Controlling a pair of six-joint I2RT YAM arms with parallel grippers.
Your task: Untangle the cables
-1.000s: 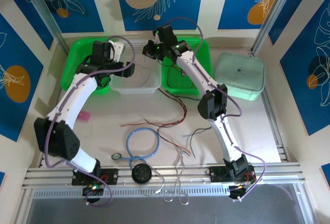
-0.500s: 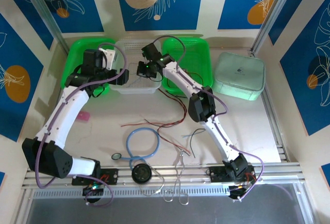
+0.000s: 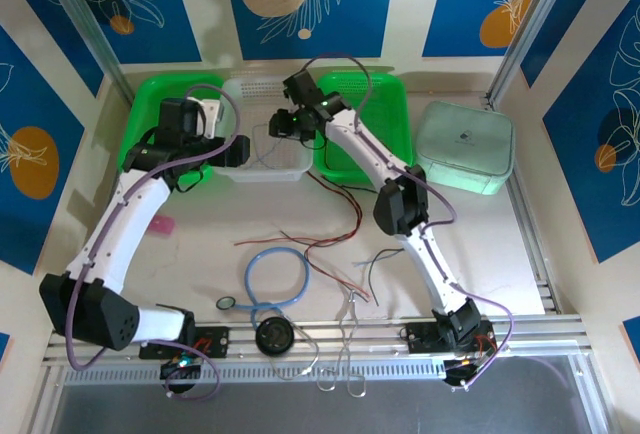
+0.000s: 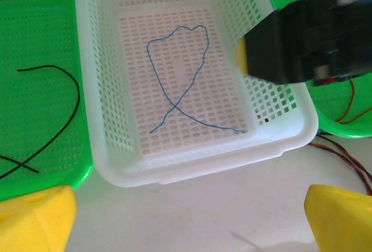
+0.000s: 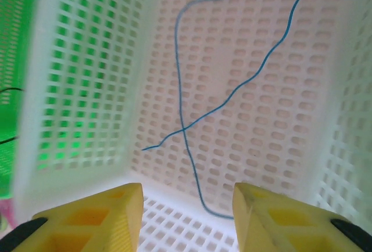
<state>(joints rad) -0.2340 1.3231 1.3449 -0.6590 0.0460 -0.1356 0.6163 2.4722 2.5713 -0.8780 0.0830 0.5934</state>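
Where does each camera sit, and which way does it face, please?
Top external: above and behind the arms, looking down on the table; both arms show, bases nearest.
Left wrist: above the white basket, looking down; the left hand's yellow fingertips frame the bottom.
Right wrist: above the basket, facing its floor; the right hand's fingertips show.
Shared: both wrist views show the blue-grey cable crossing itself in the basket.

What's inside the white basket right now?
One thin blue cable, lying loose in a self-crossing loop on the floor. The right claw hides part of the basket's right wall.
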